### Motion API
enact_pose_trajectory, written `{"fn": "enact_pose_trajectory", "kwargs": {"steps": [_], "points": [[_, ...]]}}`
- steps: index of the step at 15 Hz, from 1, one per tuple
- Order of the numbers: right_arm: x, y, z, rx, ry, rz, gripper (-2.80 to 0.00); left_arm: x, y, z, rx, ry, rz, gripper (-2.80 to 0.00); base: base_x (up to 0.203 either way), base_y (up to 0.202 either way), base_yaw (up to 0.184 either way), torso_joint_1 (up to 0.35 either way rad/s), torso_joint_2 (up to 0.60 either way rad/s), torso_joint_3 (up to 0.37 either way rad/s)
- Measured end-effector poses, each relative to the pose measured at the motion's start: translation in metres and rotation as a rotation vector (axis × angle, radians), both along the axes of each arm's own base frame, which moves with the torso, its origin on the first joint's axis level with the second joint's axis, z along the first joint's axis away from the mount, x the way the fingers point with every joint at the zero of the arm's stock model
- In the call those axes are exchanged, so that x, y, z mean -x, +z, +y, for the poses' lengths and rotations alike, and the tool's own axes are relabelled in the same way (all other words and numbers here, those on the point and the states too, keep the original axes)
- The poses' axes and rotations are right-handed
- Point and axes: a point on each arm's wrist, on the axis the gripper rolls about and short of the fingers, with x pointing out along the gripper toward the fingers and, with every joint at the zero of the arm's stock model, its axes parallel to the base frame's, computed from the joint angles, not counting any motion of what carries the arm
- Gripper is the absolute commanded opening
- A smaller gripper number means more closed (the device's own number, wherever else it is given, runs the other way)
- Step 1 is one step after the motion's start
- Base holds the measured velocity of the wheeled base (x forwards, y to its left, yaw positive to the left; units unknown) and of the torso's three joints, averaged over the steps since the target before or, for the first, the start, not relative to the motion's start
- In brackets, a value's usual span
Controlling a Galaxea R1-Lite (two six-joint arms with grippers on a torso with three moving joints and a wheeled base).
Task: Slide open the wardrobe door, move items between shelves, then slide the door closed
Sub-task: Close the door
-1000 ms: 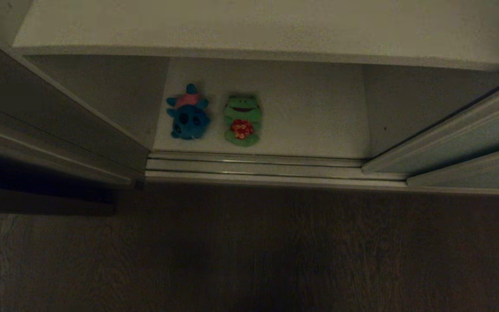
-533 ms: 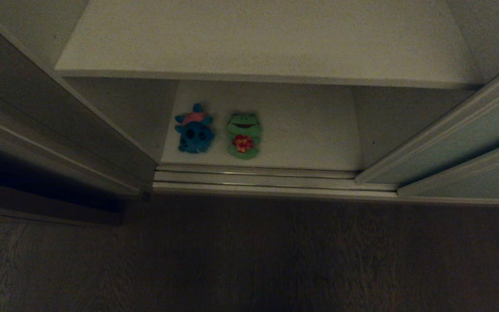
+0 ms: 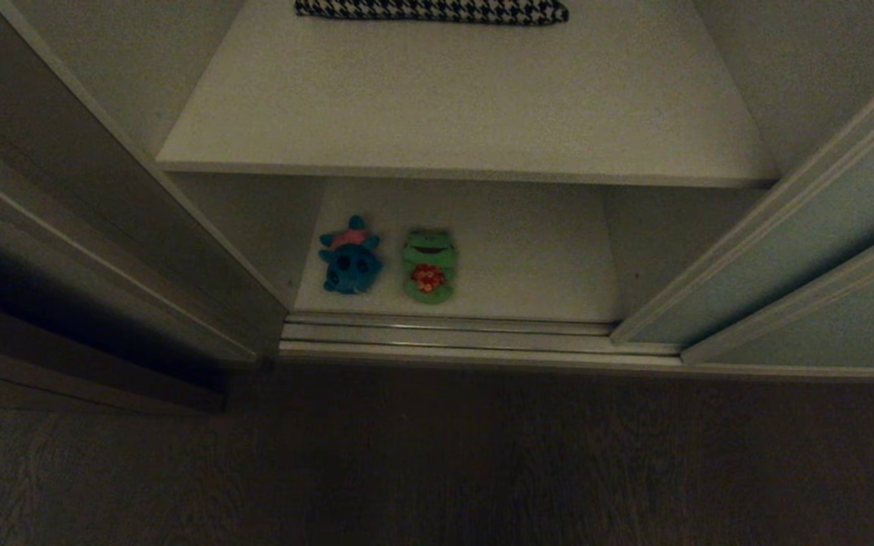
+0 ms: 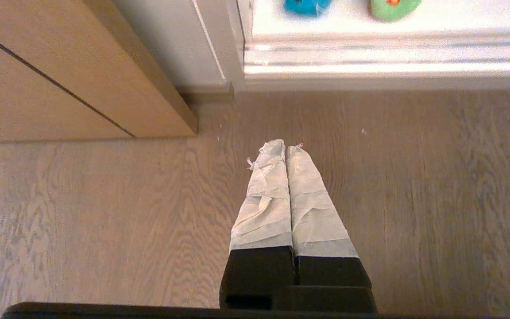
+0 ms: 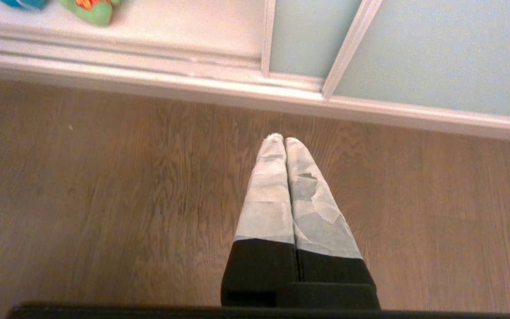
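- Side frame (image 3: 103,227), far left: light wood, runs down to the floor (image 3: 437,455); also seen in left wrist view, standing on the wood floor.
- Left gripper (image 4: 286,148): hangs over bare floor in front of the wardrobe, taped fingers (image 4: 266,195) pressed together, closed on nothing. Not in head view.
- Blue toy (image 3: 351,256): on the bottom shelf (image 3: 528,265), near its front-left corner, close to the left wall, pink back toward the rear.
- Green frog (image 3: 429,265): just beside the blue toy, on its right, apart by a thin gap; red chest patch faces up, feet near the shelf's front edge.
- Floor track (image 3: 444,337): ribbed metal strip along the front edge of the bottom shelf, btwn shelf & floor.
- Upper shelf (image 3: 467,114): white board above the toys, spans wall to wall.
- Cushion (image 3: 429,9): black/white houndstooth, at the rear edge of the upper shelf, only its front strip in view.
- Right gripper (image 5: 283,141): over the floor, near the track, taped fingers (image 5: 268,190) shut tight, holding nothing. Not in head view.
- Sliding door (image 3: 809,250): pale grey-green w/ cream frame, slid to the right; opening in front of both toys is uncovered.
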Motion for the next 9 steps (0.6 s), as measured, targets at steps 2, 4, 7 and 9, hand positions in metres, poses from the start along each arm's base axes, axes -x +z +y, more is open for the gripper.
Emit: {"fn": "enact_pose_trajectory", "kwargs": {"steps": [2, 4, 7, 9], "points": [[0.0001, 0.0004, 0.0000, 0.000, 0.000, -0.002, -2.80, 0.0000, 0.0000, 0.0000, 0.000, 0.000, 0.000, -2.80, 0.000, 0.000, 0.000, 0.001, 0.00, 0.202], [0.0001, 0.0004, 0.0000, 0.000, 0.000, -0.002, -2.80, 0.0000, 0.0000, 0.0000, -0.001, 0.000, 0.000, -2.80, 0.000, 0.000, 0.000, 0.005, 0.01, 0.205], [0.0000, 0.0001, 0.0000, 0.000, 0.000, -0.001, -2.80, 0.0000, 0.0000, 0.0000, -0.001, -0.001, 0.000, -2.80, 0.000, 0.000, 0.000, 0.001, 0.00, 0.201], [0.0001, 0.0001, 0.0000, 0.000, 0.000, -0.001, -2.80, 0.0000, 0.0000, 0.0000, -0.001, 0.000, 0.000, -2.80, 0.000, 0.000, 0.000, 0.004, 0.00, 0.199]]}}
